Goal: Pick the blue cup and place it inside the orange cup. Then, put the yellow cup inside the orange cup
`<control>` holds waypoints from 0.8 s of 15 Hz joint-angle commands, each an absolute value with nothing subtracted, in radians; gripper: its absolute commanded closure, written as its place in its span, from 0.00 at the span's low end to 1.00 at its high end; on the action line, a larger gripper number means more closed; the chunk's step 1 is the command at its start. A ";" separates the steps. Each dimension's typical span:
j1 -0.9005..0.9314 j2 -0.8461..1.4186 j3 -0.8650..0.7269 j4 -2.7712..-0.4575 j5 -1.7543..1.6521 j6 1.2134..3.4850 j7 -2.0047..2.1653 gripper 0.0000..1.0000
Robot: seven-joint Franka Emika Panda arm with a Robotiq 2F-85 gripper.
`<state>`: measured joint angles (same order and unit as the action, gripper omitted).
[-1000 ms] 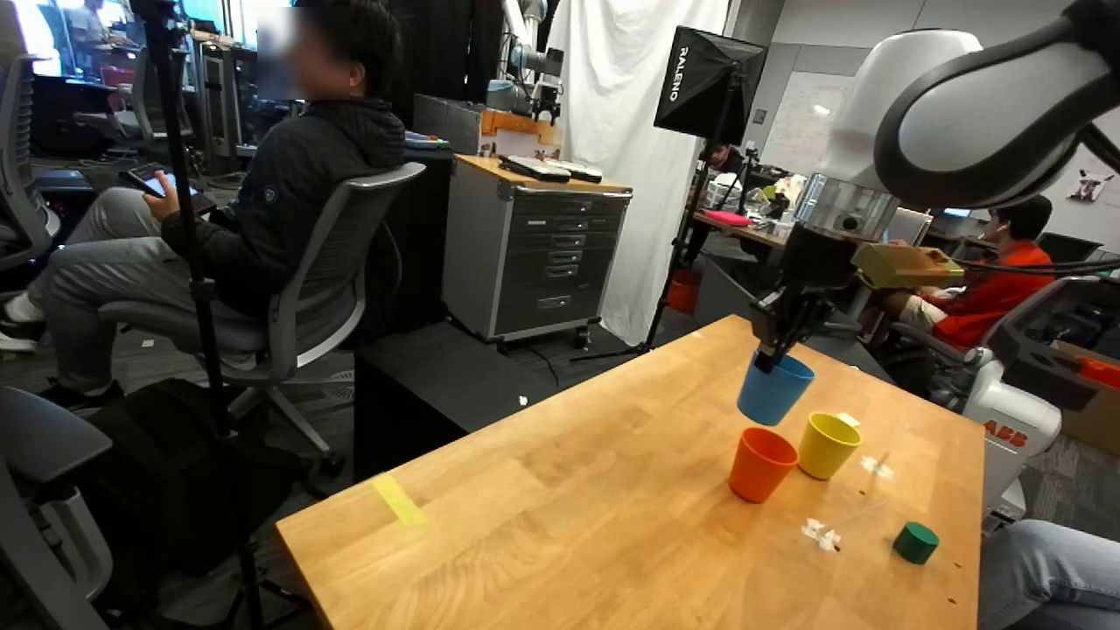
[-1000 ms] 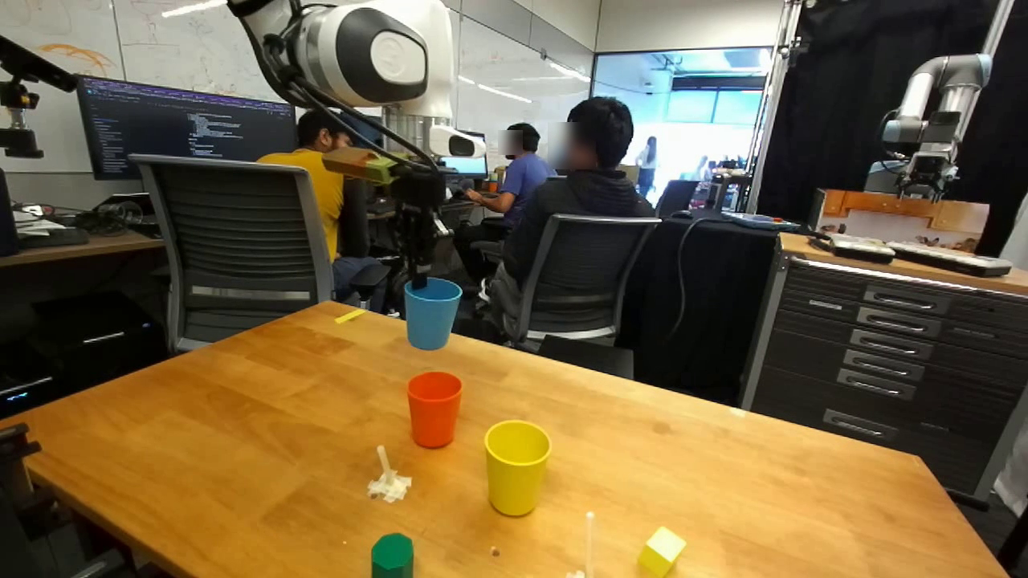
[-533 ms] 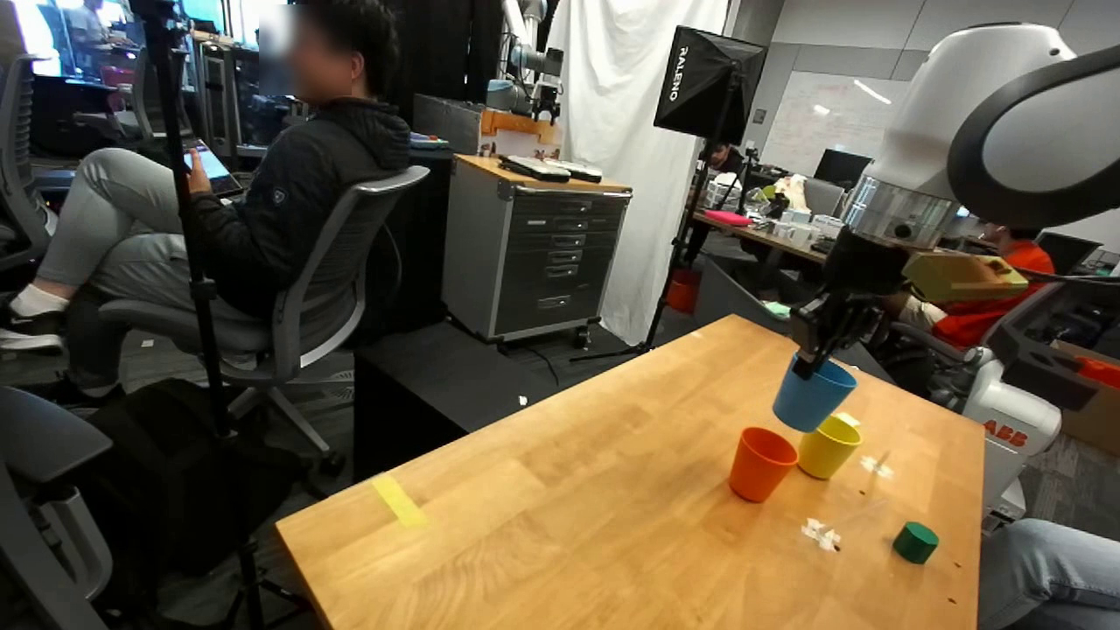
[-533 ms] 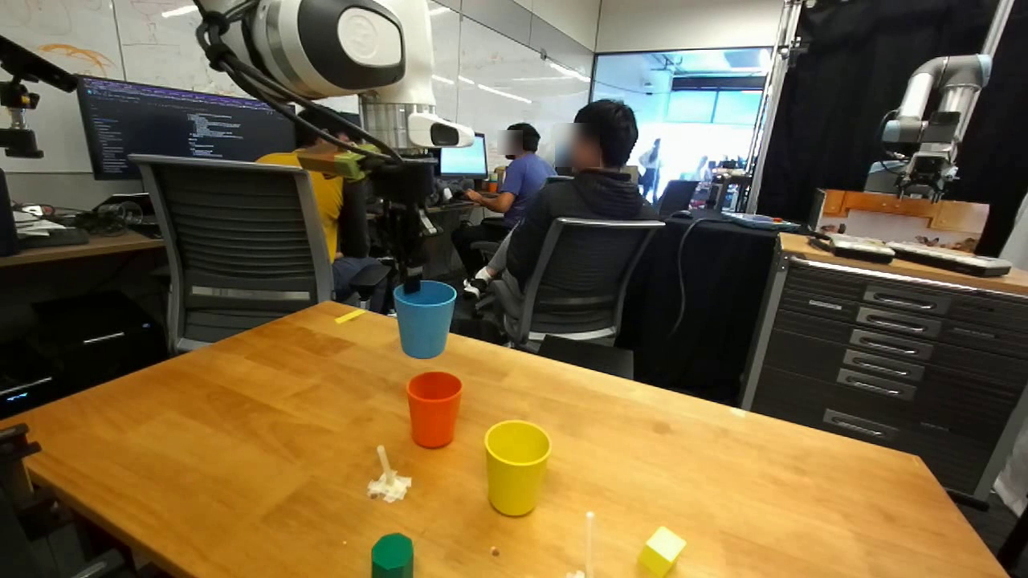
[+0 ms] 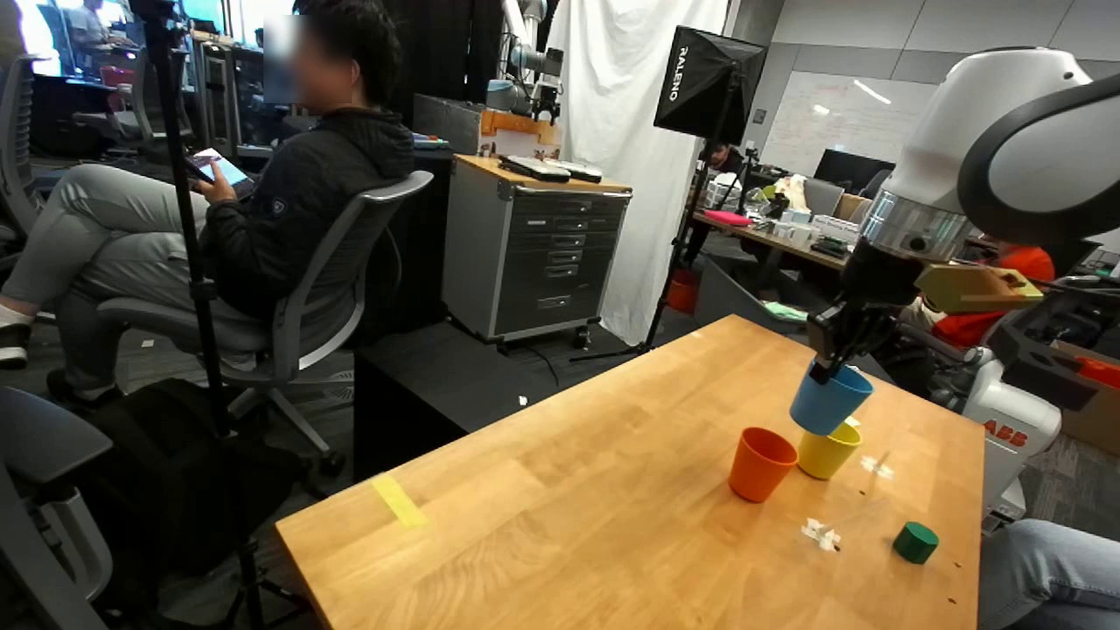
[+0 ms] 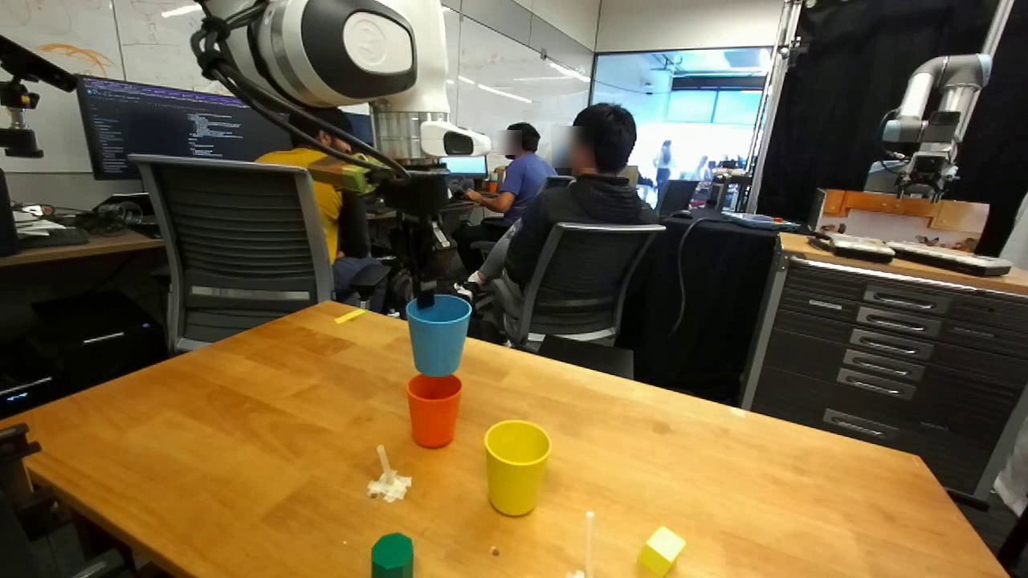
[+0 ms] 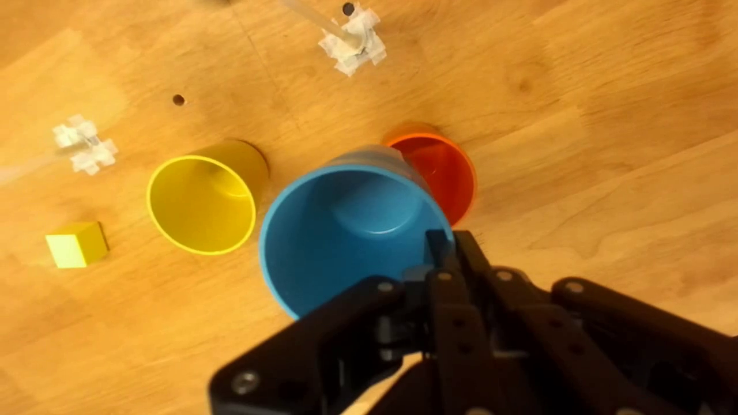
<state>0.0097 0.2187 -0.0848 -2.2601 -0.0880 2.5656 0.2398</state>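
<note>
Blue cup (image 6: 439, 345), orange cup (image 6: 434, 419), yellow cup (image 6: 516, 478).

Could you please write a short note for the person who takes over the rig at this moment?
Gripper: closed on the wall of the blue cup, holding it in the air.
Orange cup and yellow cup: upright on the table, apart.
Done: blue cup picked up.
Left: put it inside the orange cup, then the yellow cup too.
</note>
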 commanded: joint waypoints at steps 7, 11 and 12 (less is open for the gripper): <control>-0.013 0.270 -0.072 -2.224 -0.054 2.606 0.152 0.95; -0.024 0.298 -0.061 -2.208 -0.025 2.623 0.102 0.95; -0.027 0.305 -0.057 -2.204 -0.015 2.631 0.089 0.95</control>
<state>-0.0032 0.2769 -0.0813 -2.2366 -0.0558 2.6060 0.1498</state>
